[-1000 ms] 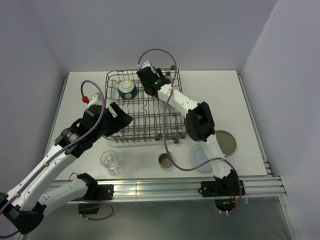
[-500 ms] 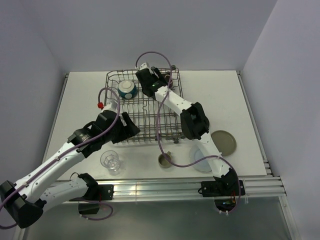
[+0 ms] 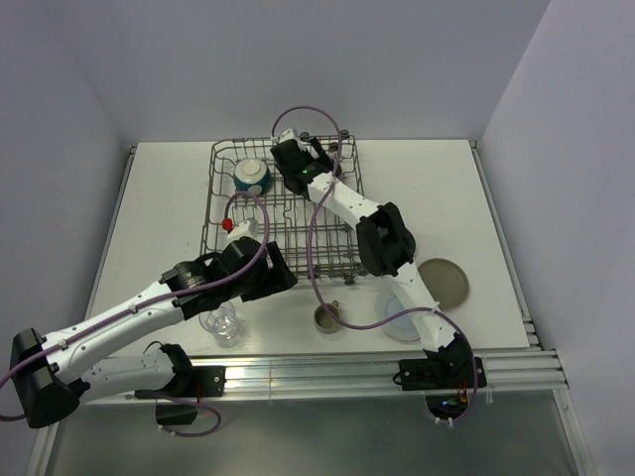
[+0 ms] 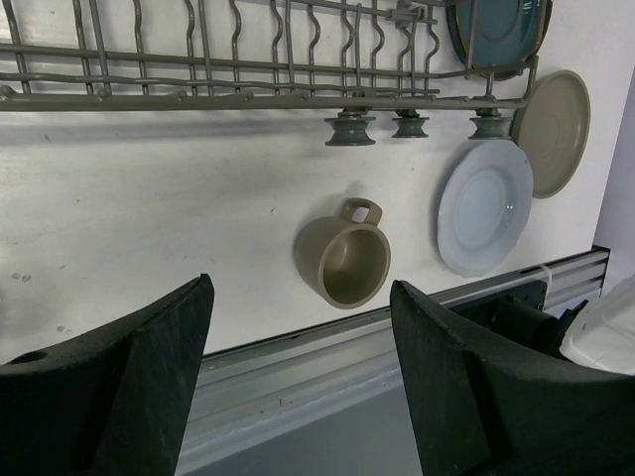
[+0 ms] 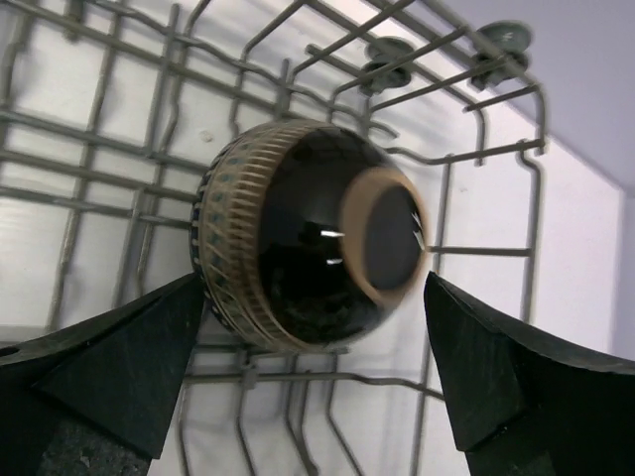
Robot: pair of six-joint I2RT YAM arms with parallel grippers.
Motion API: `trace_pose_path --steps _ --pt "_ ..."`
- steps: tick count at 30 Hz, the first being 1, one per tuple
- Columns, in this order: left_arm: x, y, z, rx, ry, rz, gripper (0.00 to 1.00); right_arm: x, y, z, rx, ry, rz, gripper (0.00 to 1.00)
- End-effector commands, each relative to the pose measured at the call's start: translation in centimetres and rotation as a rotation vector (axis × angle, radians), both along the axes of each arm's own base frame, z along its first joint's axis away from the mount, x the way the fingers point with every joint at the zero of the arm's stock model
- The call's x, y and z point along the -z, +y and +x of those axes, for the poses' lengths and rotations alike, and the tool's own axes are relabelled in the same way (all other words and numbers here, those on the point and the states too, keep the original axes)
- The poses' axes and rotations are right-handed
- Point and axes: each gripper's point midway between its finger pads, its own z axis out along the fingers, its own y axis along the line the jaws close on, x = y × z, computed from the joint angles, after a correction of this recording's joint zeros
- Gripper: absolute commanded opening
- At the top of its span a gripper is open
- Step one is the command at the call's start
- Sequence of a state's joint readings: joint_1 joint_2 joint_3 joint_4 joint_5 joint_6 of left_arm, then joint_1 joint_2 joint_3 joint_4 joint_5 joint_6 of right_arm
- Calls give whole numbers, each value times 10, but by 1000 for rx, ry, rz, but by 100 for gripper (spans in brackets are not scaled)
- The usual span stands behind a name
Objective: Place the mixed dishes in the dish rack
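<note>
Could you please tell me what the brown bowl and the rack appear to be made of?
Brown bowl: likely glazed ceramic, glossy with sharp highlights and a ribbed band near the rim. Rack: apparently grey metal wire, with thin bent rods and a dull sheen.

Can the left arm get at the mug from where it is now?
Probably yes: the left pincer is open and faces the olive-grey mug across bare table, with nothing between them.

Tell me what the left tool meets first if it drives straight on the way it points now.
Most likely the olive-grey mug: it stands on the table, right of centre between the left tool's open fingers in the wrist view. Depth is unclear; the table just short of it could come first.
</note>
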State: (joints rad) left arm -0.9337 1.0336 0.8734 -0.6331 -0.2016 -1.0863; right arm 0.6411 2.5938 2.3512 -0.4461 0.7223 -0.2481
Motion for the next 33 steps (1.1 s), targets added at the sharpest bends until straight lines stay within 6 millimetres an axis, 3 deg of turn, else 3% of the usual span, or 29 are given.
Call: trace_pose_path --steps 1,2,4,10,13,14,16,18,20,22,25,26,31,33 --pt "-5 1 3 -48 -21 -10 77 -61 10 -4 -6 -70 197 100" --pt "-5 2 2 -50 -22 -9 77 -78 11 -7 -15 -84 232 100" --pt "-4 4 0 -60 -16 -9 77 -80 12 -14 -19 -66 271 100" --pt "0 -4 -17 -45 13 -19 76 -127 14 -43 -30 -41 430 100" --pt "10 -15 -27 -31 33 4 75 -168 0 -75 -1 -70 556 100" --pt "14 -17 -29 -29 40 14 75 -189 -15 -97 4 -87 590 100" --pt "24 -30 -36 -10 56 31 74 -204 -26 -124 23 -85 667 100" --pt "30 -40 -41 0 65 40 73 -225 -50 -164 31 -93 727 100" --pt "39 -56 -51 23 79 68 71 -228 -71 -207 42 -77 802 100" --pt "50 -67 -61 46 86 112 70 -230 -79 -232 28 -78 877 100" --pt "61 -78 -65 28 99 158 70 -236 -108 -284 4 -97 967 100" --pt "66 -79 -65 22 105 171 70 -221 -110 -293 2 -65 956 100" --pt "79 -85 -64 -6 116 187 70 -220 -140 -333 -2 -95 992 100" --pt "84 -86 -64 -8 118 203 70 -218 -148 -340 7 -103 989 100"
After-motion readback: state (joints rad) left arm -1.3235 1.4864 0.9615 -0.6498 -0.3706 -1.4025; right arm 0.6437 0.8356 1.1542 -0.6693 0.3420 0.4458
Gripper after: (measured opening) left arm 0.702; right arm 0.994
